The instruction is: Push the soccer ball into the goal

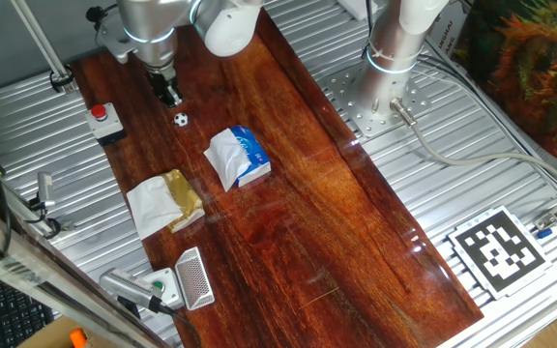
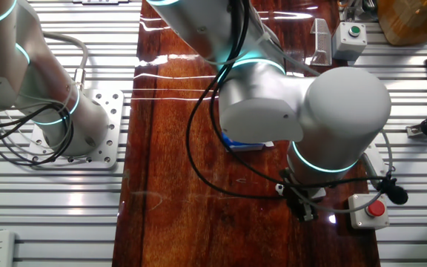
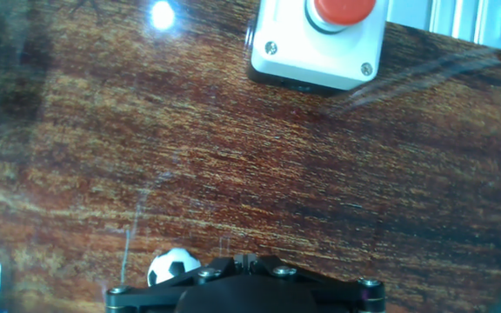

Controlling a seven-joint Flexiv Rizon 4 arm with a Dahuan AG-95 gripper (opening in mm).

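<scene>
Sitting on the brown table, the little soccer ball is just beside the gripper, a bit below its tip. The fingers look closed together, holding nothing. The goal is far from the hand, at the table's other end.

Bright overhead light glares off the glossy table; hand view soft
</scene>
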